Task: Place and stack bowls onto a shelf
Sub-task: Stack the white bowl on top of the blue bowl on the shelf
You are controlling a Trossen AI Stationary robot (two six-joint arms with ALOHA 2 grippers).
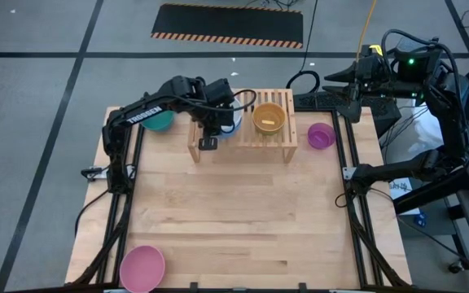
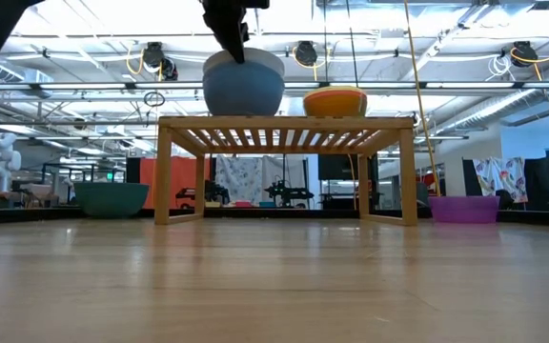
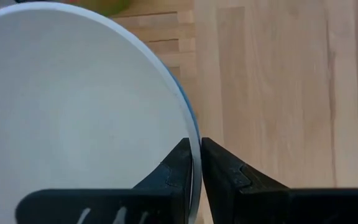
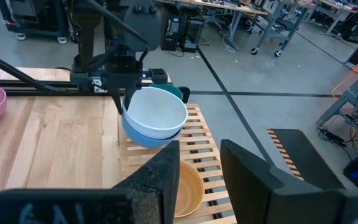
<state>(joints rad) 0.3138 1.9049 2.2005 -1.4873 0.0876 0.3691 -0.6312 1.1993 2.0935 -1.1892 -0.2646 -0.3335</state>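
The light-wood shelf (image 1: pixel 247 137) stands at the table's far middle. A white bowl (image 4: pixel 157 112) sits nested in a blue bowl (image 4: pixel 146 135) over the shelf's left end, both tilted. My left gripper (image 3: pixel 196 142) is shut on their rims from above. In the low view the blue bowl's base (image 2: pixel 244 112) is at the slats; whether it rests there I cannot tell. A yellow bowl (image 1: pixel 269 118) stands on the shelf's right half. My right gripper (image 4: pixel 199 158) waits open, high beyond the table's far right corner. My left gripper pinches the nested bowls at the rim on their near-left side. One finger (image 3: pixel 178 163) is inside the white bowl, and the other (image 3: pixel 219 163) is outside, on the blue bowl's wall (image 4: pixel 123 118). The fingers point steeply down. The bowls tilt below them over the shelf's left end.
A teal bowl (image 1: pixel 161 120) stands on the table just left of the shelf, behind my left arm. A purple bowl (image 1: pixel 321 135) stands right of the shelf. A pink bowl (image 1: pixel 142 267) sits at the near left corner. Bare wood lies in front of the shelf.
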